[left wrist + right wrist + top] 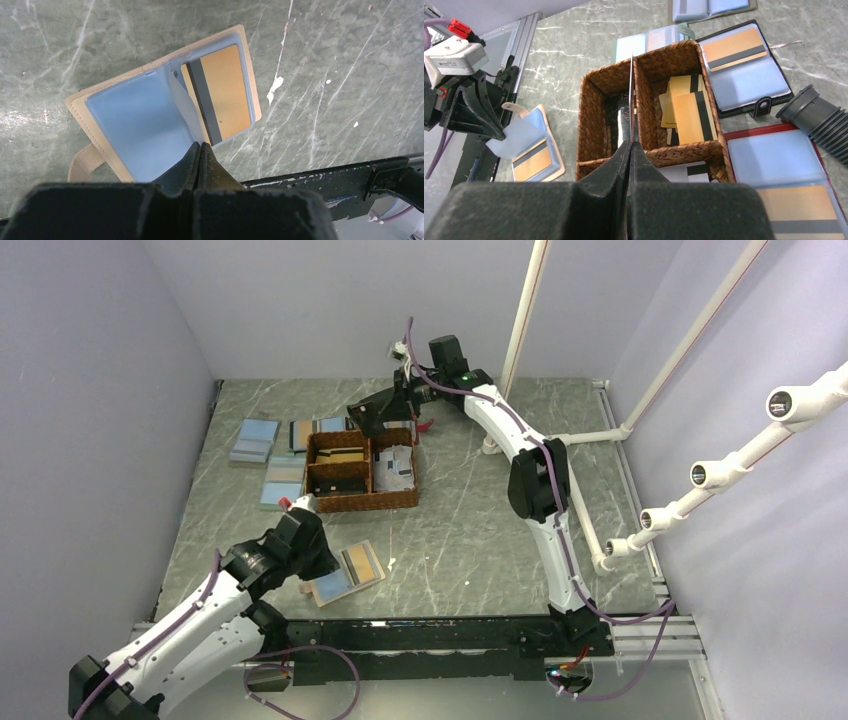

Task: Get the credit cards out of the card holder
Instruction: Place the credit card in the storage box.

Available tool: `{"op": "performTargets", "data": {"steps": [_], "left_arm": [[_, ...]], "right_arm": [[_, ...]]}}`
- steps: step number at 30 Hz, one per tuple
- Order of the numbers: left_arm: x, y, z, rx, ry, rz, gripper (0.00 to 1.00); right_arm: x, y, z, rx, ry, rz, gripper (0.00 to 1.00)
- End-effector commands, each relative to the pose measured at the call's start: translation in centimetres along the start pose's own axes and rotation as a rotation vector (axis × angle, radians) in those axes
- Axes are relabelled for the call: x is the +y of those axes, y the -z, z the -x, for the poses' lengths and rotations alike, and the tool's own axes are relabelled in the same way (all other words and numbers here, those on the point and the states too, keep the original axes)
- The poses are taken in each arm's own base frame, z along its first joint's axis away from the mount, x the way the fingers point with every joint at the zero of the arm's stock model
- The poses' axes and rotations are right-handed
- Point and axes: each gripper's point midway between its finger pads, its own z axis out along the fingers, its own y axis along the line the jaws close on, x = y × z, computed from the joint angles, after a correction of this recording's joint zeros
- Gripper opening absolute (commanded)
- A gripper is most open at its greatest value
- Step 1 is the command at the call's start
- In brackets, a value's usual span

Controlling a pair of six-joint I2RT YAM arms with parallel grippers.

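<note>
As the open tan-rimmed leather card holder [130, 120] lies long-axis lower-left to upper-right, only wrist views show left gripper [200, 146] and right gripper [630, 142] pinched closed.

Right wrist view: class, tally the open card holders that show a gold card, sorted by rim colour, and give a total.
Tan-rimmed leather card holder: 1
Black-rimmed card holder: 1
Red-rimmed card holder: 1
Total: 3
</note>
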Motion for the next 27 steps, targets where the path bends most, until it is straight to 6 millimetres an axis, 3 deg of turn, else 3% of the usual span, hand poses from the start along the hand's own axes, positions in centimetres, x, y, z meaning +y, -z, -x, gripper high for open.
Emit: {"op": "performTargets", "data": {"steps": [1,8,13,20,27], "left_arm": [[-0.7,0.9,1.6,-0.052,0.038,0.003,0.0],[-0.6,1.0,1.7,-0.058,0.051,0.004,0.0],[-0.2,0.5,1.8,-0.099,0.059,-0.008,0.0],[-0.3,0.7,2.1,-0.124,0.016,-0.032,0.0],[-0.3,0.5,2.0,-0.163,0.015,-0.087,0.0]], "right_arm": [[-0.5,0.2,3.0,-0.07,0.047,-0.001,0.0],[-0.2,-0.1,2.6,-0.068,0.007,0.037,0.0],[-0.1,-1.3,1.3,-0.045,-0.001,0.055,0.0],[3.6,-4.9,-1.1,0.034,-0.02,0.125,0.0],[4.6,-7.3,-3.8,0.141,-0.015,0.074,0.0]]}}
